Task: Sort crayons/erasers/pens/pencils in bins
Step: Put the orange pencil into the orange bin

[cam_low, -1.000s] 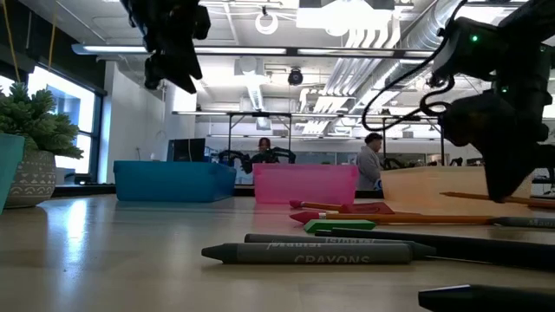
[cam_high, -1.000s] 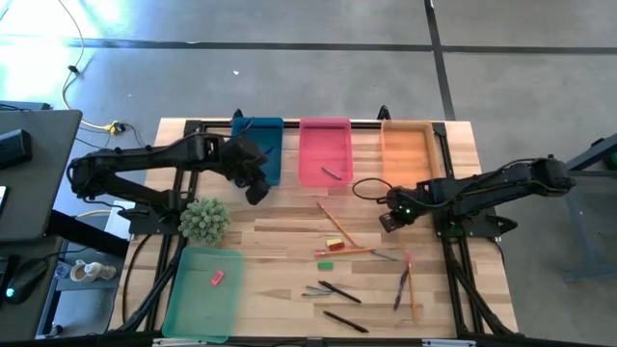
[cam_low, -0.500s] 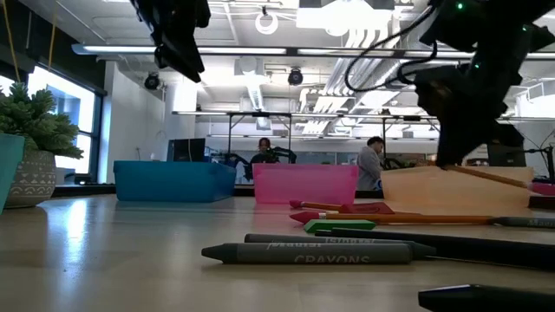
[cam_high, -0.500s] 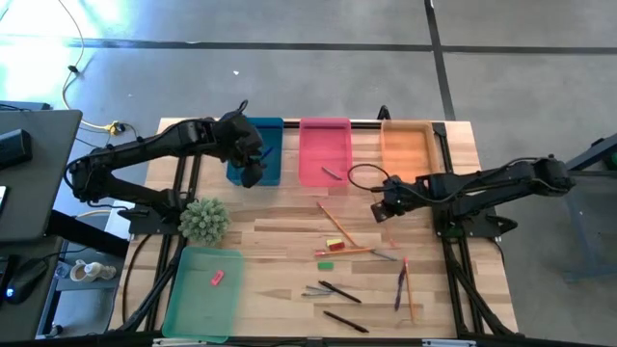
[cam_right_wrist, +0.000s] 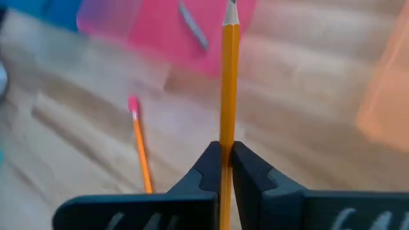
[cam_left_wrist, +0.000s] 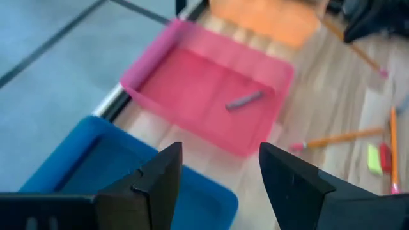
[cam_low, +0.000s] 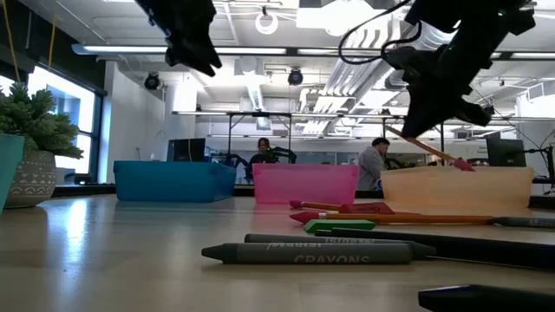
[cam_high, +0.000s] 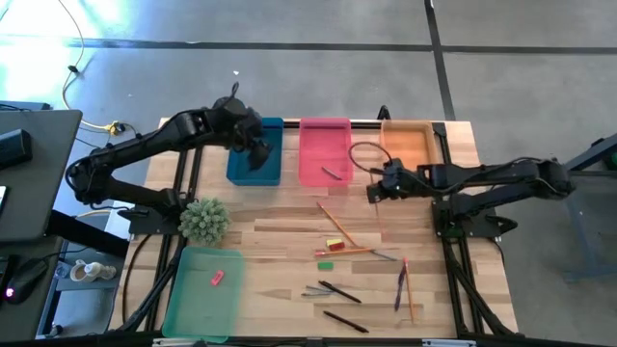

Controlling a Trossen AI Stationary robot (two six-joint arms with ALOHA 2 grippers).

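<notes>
My right gripper (cam_high: 374,191) is shut on an orange pencil (cam_right_wrist: 229,83), above the wood in front of the gap between the pink bin (cam_high: 323,135) and the orange bin (cam_high: 405,145). My left gripper (cam_left_wrist: 220,185) is open and empty, over the blue bin (cam_high: 253,166). A grey crayon (cam_high: 333,173) lies in the pink bin. A pink eraser (cam_high: 217,278) lies in the green bin (cam_high: 198,299). More pencils (cam_high: 335,224), pens (cam_high: 339,291), crayons (cam_low: 312,253) and a green eraser (cam_high: 325,264) lie flat on the table's near middle. My right gripper pinches the pencil's shaft (cam_right_wrist: 226,137) between its two fingers. The sharpened tip (cam_right_wrist: 229,13) sticks out ahead of the fingers. The pencil is lifted clear of the table and slants, its pink rubber end (cam_low: 464,165) lower.
A potted green plant (cam_high: 204,220) stands left of the middle, beyond the green bin. A yellow eraser (cam_high: 335,243) lies between two pencils. A pen and a pencil (cam_high: 405,287) lie toward the near right. Bare wood lies between the bins and the loose items.
My right gripper has risen and gone toward the table's far edge and a little left, carrying the pencil higher off the table. My left gripper has gone toward the far edge, from in front of the blue bin to over it.
</notes>
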